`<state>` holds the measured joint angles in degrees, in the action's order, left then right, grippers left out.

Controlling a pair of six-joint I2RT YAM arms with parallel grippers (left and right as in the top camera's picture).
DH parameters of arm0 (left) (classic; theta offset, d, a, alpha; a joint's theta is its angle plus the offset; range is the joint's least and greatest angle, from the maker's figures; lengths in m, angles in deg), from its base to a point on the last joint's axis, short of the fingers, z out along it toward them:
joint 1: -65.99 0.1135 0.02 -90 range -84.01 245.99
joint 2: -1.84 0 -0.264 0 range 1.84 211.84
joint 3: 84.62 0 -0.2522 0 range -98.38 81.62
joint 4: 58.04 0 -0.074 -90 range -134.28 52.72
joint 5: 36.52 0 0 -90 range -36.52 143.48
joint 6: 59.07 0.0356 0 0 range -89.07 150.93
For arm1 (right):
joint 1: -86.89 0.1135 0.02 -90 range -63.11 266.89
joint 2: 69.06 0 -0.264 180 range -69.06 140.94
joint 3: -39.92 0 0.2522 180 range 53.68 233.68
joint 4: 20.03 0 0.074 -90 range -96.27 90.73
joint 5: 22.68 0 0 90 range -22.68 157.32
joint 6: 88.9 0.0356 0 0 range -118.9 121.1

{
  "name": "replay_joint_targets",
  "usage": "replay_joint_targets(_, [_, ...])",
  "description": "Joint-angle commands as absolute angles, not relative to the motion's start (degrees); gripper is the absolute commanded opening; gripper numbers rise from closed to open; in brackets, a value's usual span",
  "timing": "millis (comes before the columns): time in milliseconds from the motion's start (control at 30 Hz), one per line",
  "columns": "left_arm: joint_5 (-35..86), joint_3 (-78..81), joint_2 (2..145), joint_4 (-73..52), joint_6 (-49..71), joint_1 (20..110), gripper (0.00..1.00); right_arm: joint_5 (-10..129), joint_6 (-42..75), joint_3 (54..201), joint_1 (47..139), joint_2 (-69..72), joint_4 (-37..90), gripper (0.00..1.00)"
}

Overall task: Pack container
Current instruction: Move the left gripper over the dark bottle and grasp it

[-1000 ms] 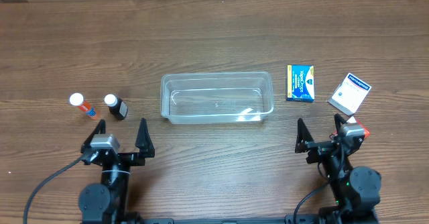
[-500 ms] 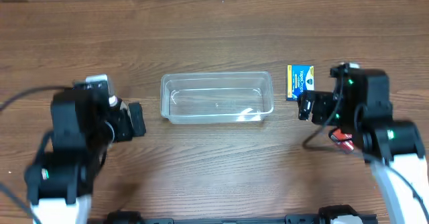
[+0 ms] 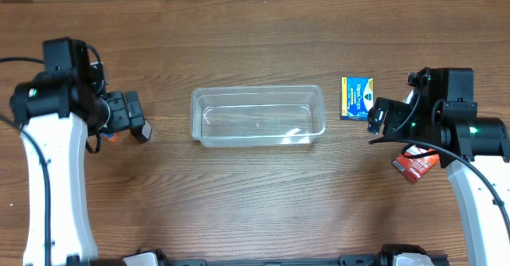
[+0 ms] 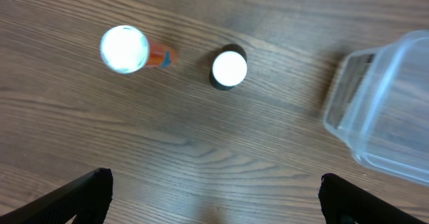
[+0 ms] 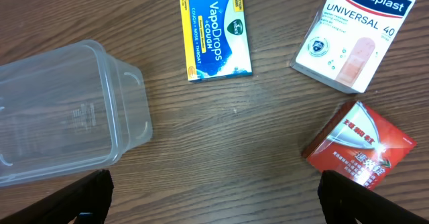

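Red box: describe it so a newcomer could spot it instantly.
Find the clear container mid-table and go right, past the blue VapoDrops box. Two boxes lie beyond; the red box sits nearer the robot than the white Hansaplast box, and is the only red one.

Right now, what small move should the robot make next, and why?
Probably lower the left tool onto the white-capped dark bottle. The container is empty, the tool is open and holds nothing, and that bottle stands upright just ahead of it, nearer the container than the orange bottle.
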<state>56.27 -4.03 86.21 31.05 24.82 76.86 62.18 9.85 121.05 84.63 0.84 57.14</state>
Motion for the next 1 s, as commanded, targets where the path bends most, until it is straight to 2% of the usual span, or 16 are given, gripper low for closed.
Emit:
replay_joint_targets(0, [56.4,-5.1,92.6,30.2,27.8,76.8,1.0,61.6,10.1,122.8,84.5,0.1,56.9,1.0])
replay_joint_targets(267, [54.6,-5.1,102.8,24.1,31.6,76.8,1.0,61.6,10.1,122.7,84.5,0.1,56.5,1.0])
replay_joint_targets(333, [52.6,-5.1,104.4,22.4,32.3,76.8,0.96,61.6,10.1,122.4,84.5,0.1,56.2,1.0])
replay_joint_targets(500, [51.7,-5.1,109.2,21.0,32.3,76.2,0.84,61.6,10.1,122.4,84.5,0.2,56.2,1.0])
replay_joint_targets(733, [52.0,-5.1,110.5,21.0,32.3,76.1,0.52,61.7,10.1,122.4,84.5,0.2,56.0,1.0])
replay_joint_targets(967, [52.0,-5.1,110.5,21.0,32.3,76.1,0.4,61.7,10.1,122.4,84.5,0.2,56.0,1.0])
